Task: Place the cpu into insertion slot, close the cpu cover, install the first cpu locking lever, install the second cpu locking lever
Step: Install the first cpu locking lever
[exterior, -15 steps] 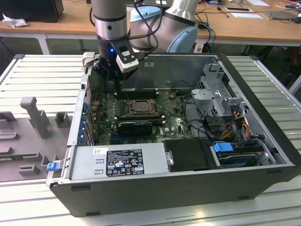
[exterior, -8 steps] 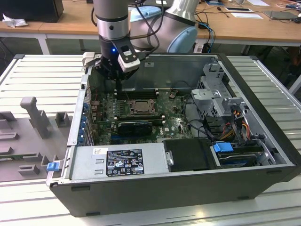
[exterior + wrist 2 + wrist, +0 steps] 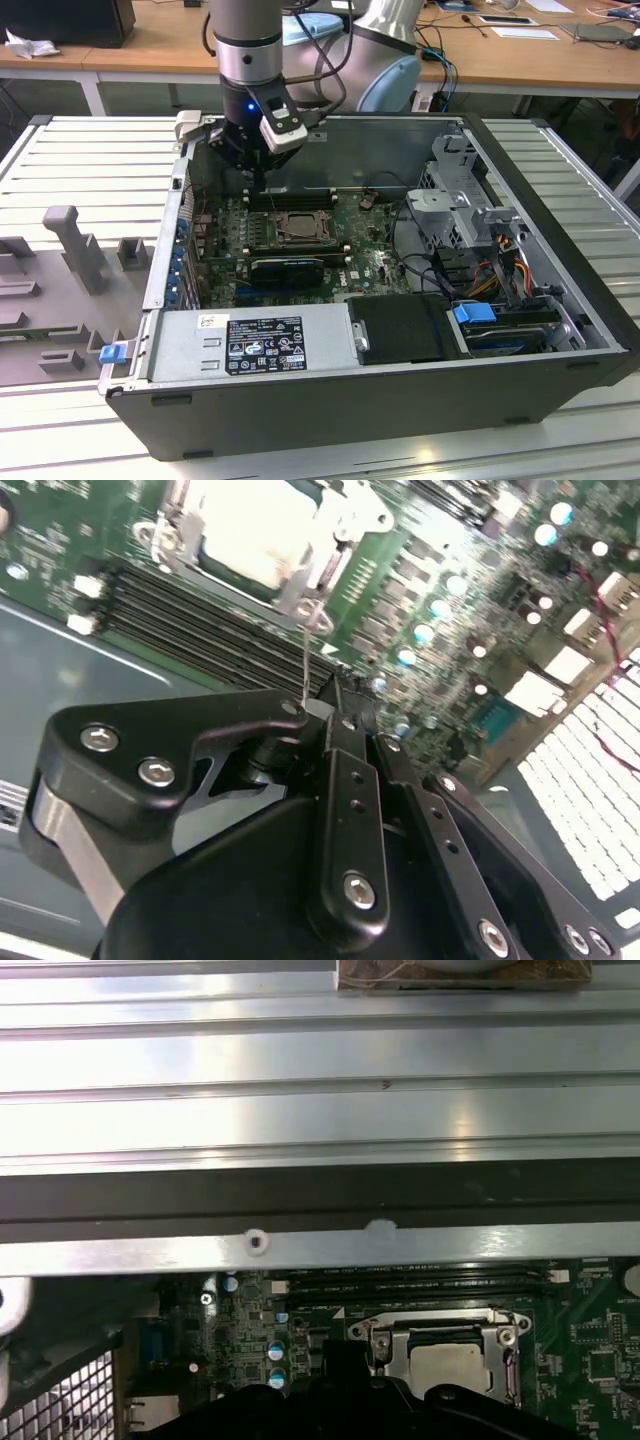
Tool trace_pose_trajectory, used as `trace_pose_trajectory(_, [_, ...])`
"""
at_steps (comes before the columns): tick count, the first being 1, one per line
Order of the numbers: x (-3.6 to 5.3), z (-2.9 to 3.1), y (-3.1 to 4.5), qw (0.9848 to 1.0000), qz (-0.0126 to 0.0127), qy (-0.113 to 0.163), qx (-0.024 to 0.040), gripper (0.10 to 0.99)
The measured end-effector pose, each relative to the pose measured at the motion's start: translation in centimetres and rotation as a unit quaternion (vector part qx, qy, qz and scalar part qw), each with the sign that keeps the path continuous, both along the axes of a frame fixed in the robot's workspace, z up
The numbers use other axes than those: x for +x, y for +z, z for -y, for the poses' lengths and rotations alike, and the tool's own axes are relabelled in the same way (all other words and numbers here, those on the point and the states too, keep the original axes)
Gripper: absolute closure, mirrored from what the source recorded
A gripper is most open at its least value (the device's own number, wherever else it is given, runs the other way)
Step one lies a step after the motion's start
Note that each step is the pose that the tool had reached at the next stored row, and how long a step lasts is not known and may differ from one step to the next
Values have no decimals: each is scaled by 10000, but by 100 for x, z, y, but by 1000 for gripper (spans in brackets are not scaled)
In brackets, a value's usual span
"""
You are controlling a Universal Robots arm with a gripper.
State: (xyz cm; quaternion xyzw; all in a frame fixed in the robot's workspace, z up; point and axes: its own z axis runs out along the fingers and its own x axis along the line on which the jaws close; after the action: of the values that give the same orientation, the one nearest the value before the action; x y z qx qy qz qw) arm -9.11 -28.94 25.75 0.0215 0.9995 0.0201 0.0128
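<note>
The arm is a silver-grey tube with a black band and a pale blue joint cap. Its gripper is matte black, its linked plates studded with silver screws.

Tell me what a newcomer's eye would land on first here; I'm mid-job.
First, the arm reaching down into the open computer case, toward the exterior view's left. Then the pale cpu sitting in its socket on the green motherboard, framed by the metal cpu cover. In the second wrist view a thin silvery lever runs from the socket up to the tip of the gripper.
</note>
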Motion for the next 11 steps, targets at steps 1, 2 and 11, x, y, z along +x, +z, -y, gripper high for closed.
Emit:
trace_pose_trajectory(1, [63,0,0,10000,0,0,-1,980])
trace_pose_trajectory(2, [85,0,-2,10000,0,0,-1,980])
trace_pose_trajectory(11, [344,2,-62,10000,-5,-1,53,980])
